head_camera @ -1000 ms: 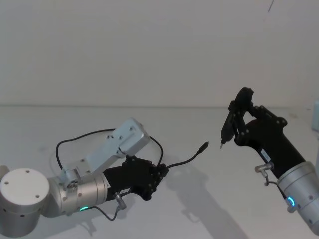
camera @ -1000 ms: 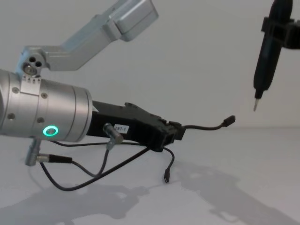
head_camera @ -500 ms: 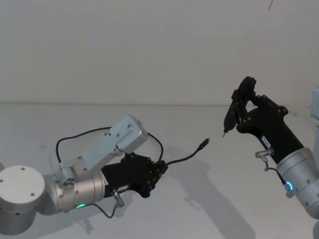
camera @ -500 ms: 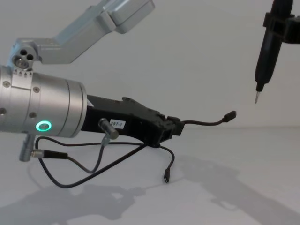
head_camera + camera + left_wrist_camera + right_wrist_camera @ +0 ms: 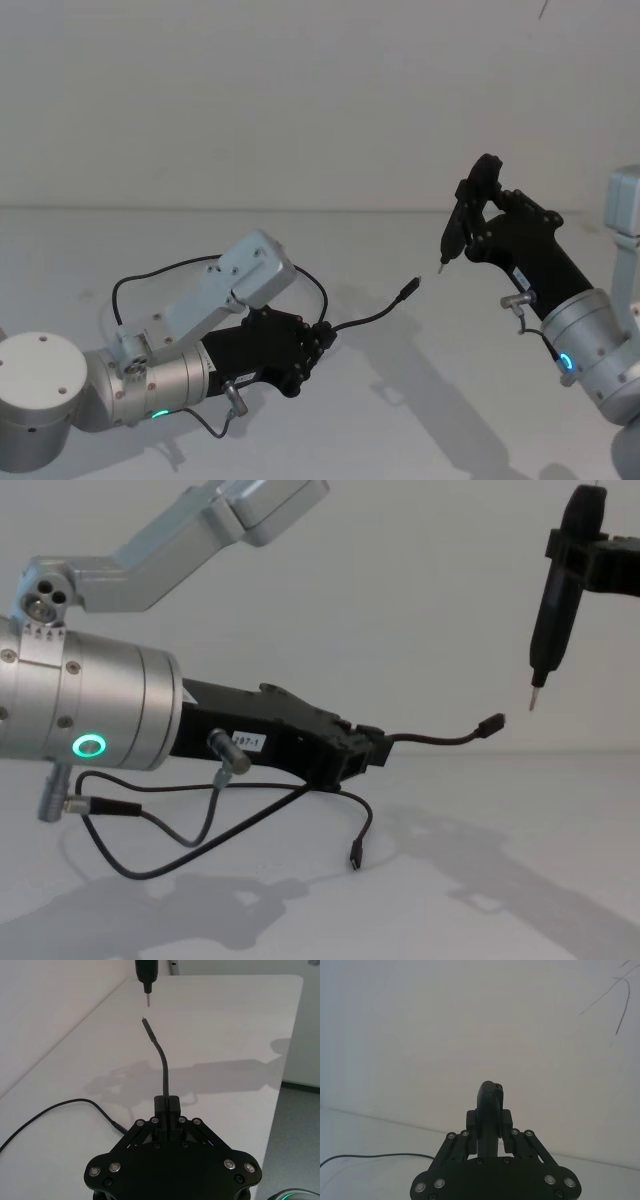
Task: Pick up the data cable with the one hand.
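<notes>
Two arms are in play over a plain white table (image 5: 430, 410), and the left gripper (image 5: 322, 338) is the one at work, low and reaching forward with its jaws clamped together on the data cable (image 5: 368, 320). What a slim thing that cable is: thin, black, limp along most of its run. From the pinch point a short stretch springs forward and up off the surface, curving to a small black plug (image 5: 407, 292) that hangs in the air. Seen from the chest, that free end (image 5: 491, 724) sits clear above the table, just below and beside the metal tip of the pen-like tool (image 5: 553, 615). The right gripper (image 5: 472, 218) is raised on the right, jaws closed around that tool, its tip pointing down at the plug, near but apart. Behind the left gripper the rest of the cable sweeps back in a wide loop across the table toward the arm. A second plug (image 5: 354, 861) shows under the gripper, though whether it rests on the surface or dangles just above cannot be told. Beyond the table stands a bare pale wall (image 5: 300, 100), and soft shadows of both arms fall across the tabletop.
</notes>
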